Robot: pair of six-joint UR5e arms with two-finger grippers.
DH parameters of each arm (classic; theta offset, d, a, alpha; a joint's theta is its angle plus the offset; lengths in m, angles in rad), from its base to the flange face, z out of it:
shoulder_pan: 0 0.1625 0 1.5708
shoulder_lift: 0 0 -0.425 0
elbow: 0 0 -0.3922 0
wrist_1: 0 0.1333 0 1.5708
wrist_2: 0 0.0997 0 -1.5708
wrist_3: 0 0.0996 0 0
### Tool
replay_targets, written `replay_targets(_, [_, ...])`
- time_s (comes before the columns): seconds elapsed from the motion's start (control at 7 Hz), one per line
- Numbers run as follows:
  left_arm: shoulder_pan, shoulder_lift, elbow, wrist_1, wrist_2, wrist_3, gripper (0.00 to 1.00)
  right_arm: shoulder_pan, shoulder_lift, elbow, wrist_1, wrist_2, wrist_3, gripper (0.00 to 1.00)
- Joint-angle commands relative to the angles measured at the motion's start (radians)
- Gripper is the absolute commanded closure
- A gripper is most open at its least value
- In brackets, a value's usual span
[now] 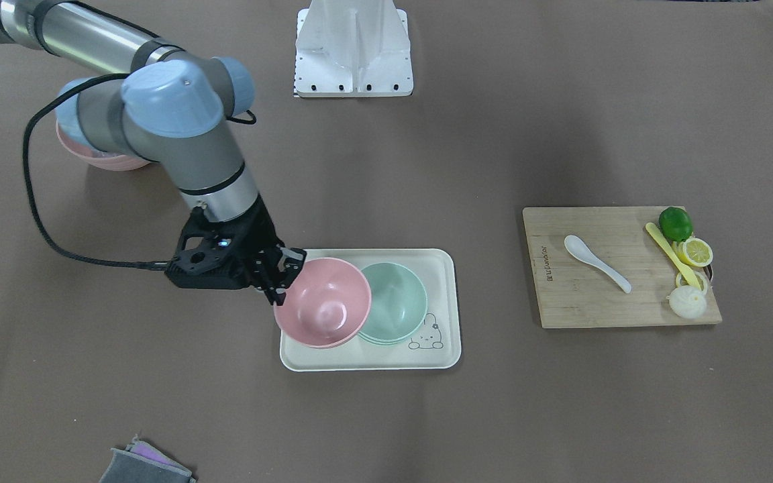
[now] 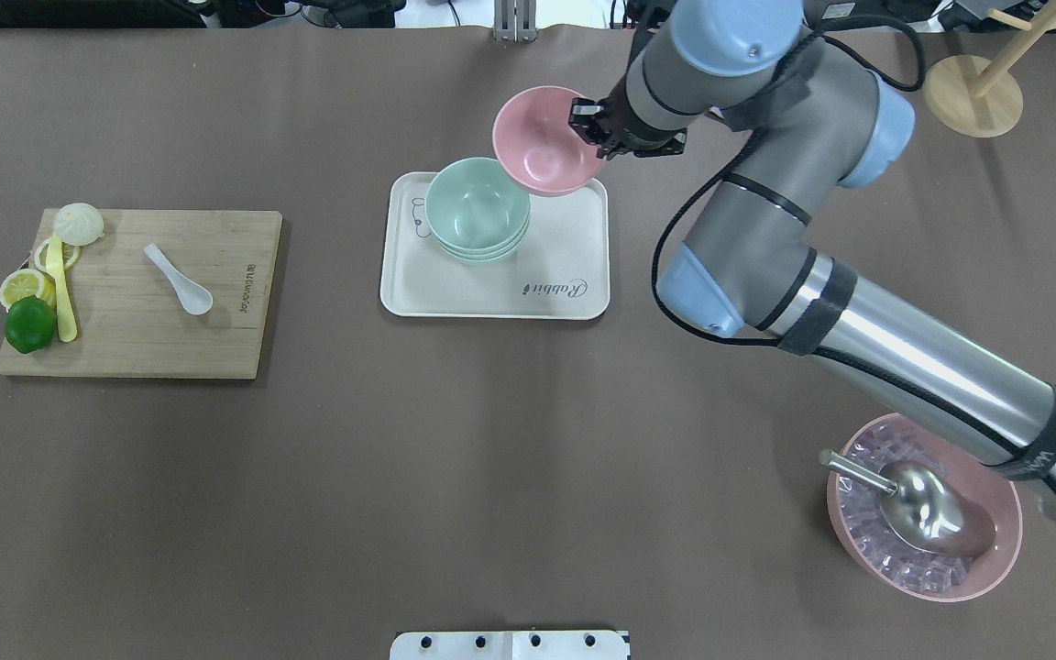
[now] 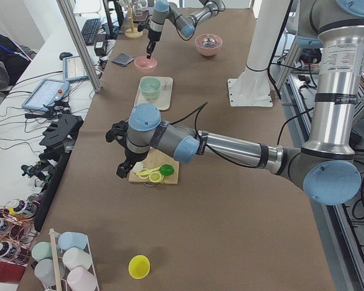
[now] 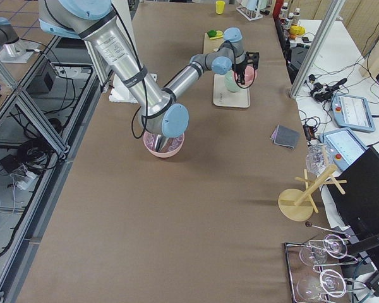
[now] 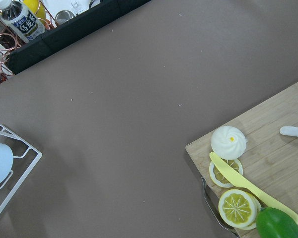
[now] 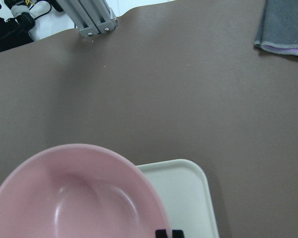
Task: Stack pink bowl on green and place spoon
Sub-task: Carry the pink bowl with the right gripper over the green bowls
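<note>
My right gripper (image 1: 286, 275) (image 2: 597, 128) is shut on the rim of the pink bowl (image 1: 323, 302) (image 2: 542, 151) and holds it slightly tilted above the cream tray (image 1: 441, 268) (image 2: 565, 247). The bowl fills the lower right wrist view (image 6: 74, 198). It hangs right beside the green bowl (image 1: 393, 302) (image 2: 476, 203), which stands on the tray. The white spoon (image 1: 594, 261) (image 2: 180, 280) lies on the wooden cutting board (image 1: 581, 302) (image 2: 198, 339). My left gripper (image 3: 122, 171) shows only in the exterior left view, over the board's end; I cannot tell if it is open.
On the board lie a lime (image 1: 675, 223), lemon slices (image 1: 695, 252), a yellow knife (image 1: 670, 253) and a white bun (image 1: 687, 302). A big pink bowl of ice with a metal scoop (image 2: 922, 522) stands under the right arm. A grey cloth (image 1: 145, 466) lies at the table edge.
</note>
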Motion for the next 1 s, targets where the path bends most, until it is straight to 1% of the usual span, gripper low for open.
replay_targets(0.0, [0.0,0.004,0.001,-0.001,0.0,0.0,0.02,-0.071,0.161,-0.155,-0.055,-0.054,0.066,1.0])
replay_targets(0.14, [0.0,0.004,0.002,-0.001,0.0,0.0,0.02,-0.096,0.172,-0.183,-0.055,-0.092,0.066,1.0])
replay_targets(0.57, [0.0,0.004,0.002,-0.001,0.0,0.0,0.02,-0.113,0.16,-0.228,-0.055,-0.097,0.054,1.0])
replay_targets(0.86, [0.0,0.004,0.002,0.001,0.0,-0.001,0.02,-0.116,0.158,-0.228,-0.055,-0.097,0.052,1.0])
